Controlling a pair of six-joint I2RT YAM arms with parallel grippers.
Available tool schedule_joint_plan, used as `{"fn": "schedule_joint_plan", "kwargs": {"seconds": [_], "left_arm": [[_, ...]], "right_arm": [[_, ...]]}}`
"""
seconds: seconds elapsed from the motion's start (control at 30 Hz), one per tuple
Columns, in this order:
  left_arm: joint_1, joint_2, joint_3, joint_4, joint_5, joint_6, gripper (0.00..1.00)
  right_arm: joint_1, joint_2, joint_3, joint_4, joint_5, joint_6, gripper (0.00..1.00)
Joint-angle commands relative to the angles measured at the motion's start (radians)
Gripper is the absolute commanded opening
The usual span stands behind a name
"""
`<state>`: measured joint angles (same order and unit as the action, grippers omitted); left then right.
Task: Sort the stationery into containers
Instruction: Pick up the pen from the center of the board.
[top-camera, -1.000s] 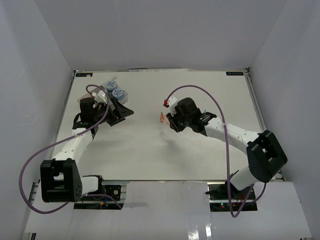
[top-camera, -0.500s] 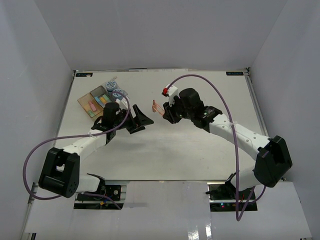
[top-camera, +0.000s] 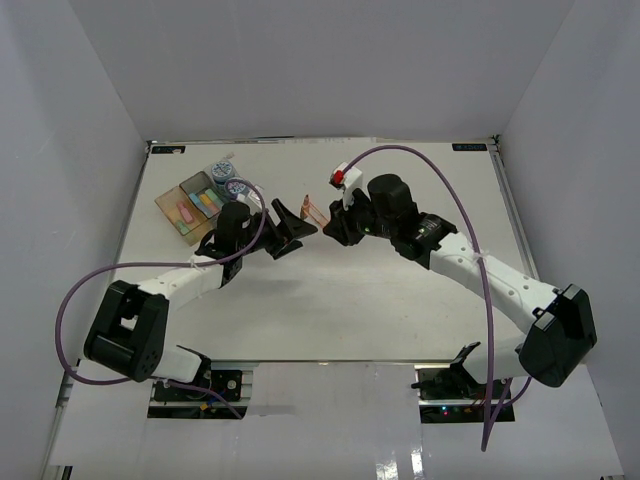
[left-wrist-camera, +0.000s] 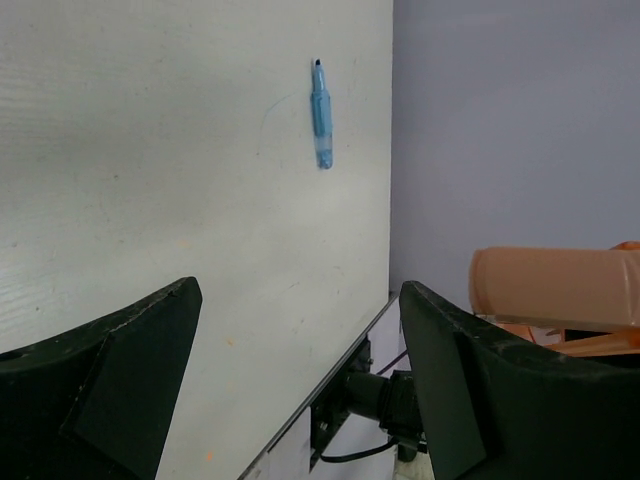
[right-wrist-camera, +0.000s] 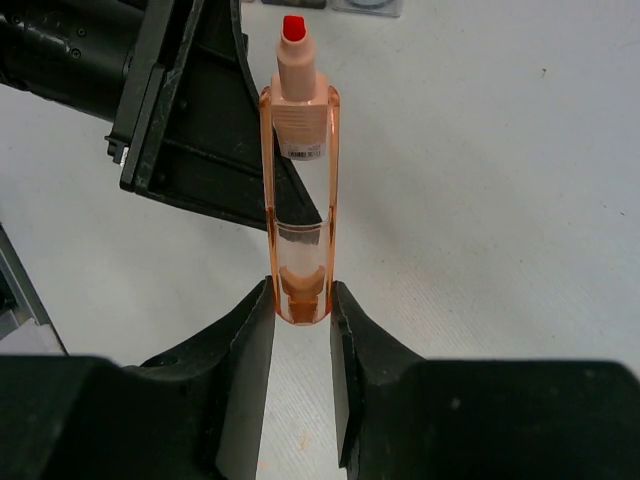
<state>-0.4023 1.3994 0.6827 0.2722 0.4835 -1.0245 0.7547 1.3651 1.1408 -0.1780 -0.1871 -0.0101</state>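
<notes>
My right gripper is shut on the lower end of an orange translucent marker, held off the table with its red tip pointing away. In the top view this marker stands between the right gripper and my left gripper, which is open and empty just left of it. In the left wrist view the left gripper gapes wide, with the orange marker at its right side. A blue marker lies on the table farther off. The containers at the far left hold several pastel sticks and two patterned rolls.
The left gripper's black fingers lie close behind the held marker in the right wrist view. The table's edge runs just past the blue marker. White walls enclose the table on three sides.
My left gripper swung right, away from the containers, to meet the right gripper. My right gripper moved left and farther back with the orange marker in it.
</notes>
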Motion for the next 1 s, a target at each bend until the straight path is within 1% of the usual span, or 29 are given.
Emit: {"fn": "schedule_joint_plan", "kwargs": {"seconds": [0.0, 0.13, 0.23, 0.4, 0.67, 0.97], "left_arm": [[-0.006, -0.030, 0.005, 0.110, -0.060, -0.078, 0.91], [-0.006, -0.054, -0.017, 0.147, -0.095, -0.121, 0.91], [-0.006, -0.071, -0.017, 0.140, -0.129, -0.126, 0.91], [-0.006, -0.080, 0.000, 0.124, -0.161, -0.103, 0.91], [-0.006, -0.071, 0.020, 0.121, -0.160, -0.079, 0.91], [-0.006, -0.100, 0.047, 0.079, -0.200, -0.003, 0.91]], "right_arm": [[0.008, -0.032, -0.003, 0.054, -0.021, 0.033, 0.21], [0.008, -0.043, -0.019, 0.067, -0.018, 0.039, 0.21], [0.006, -0.052, -0.032, 0.077, -0.017, 0.041, 0.21], [0.006, -0.057, -0.047, 0.084, -0.014, 0.036, 0.21], [0.008, -0.064, -0.072, 0.112, -0.015, 0.036, 0.21], [0.008, -0.075, -0.092, 0.133, -0.020, 0.041, 0.21]]}}
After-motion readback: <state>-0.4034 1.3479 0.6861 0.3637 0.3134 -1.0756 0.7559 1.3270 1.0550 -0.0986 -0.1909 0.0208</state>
